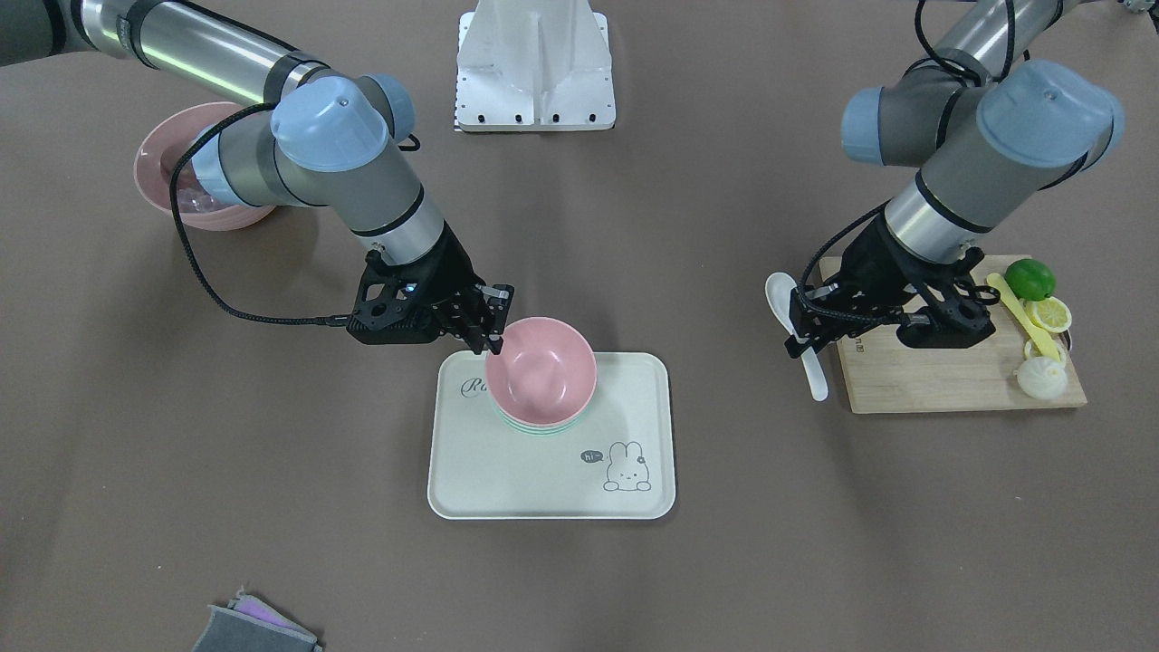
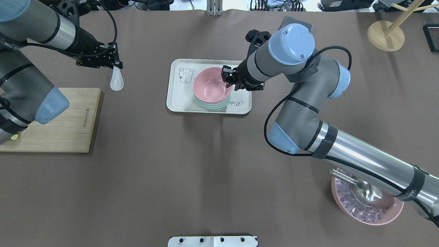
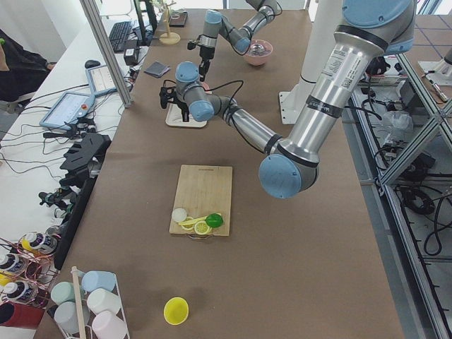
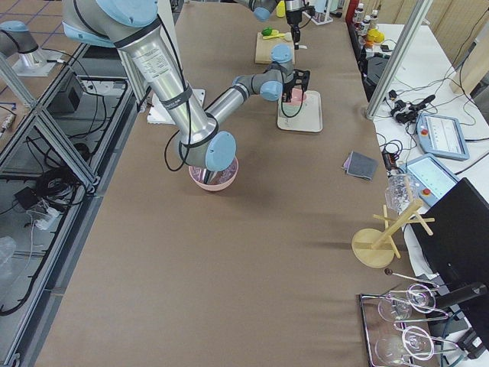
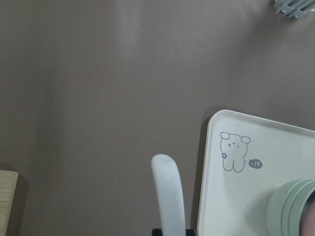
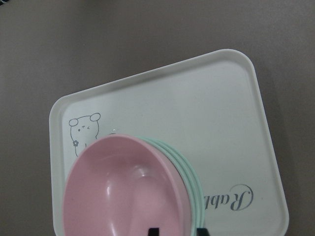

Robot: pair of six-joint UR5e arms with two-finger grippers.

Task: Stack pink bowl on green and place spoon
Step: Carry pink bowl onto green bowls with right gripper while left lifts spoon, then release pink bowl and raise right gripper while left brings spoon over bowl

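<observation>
Table: brown; tray at its middle, board towards the robot's left
Pink bowl: nested on top of the green bowls, on the tray
Right gripper: at the pink bowl's rim, one finger inside and one outside; cannot tell whether they pinch it
Left gripper: jaws closed on the spoon's handle
Spoon: white; held between board and tray, bowl end towards the robot

Left claw clamped shut, right claw parted (both arms outstretched)
</observation>
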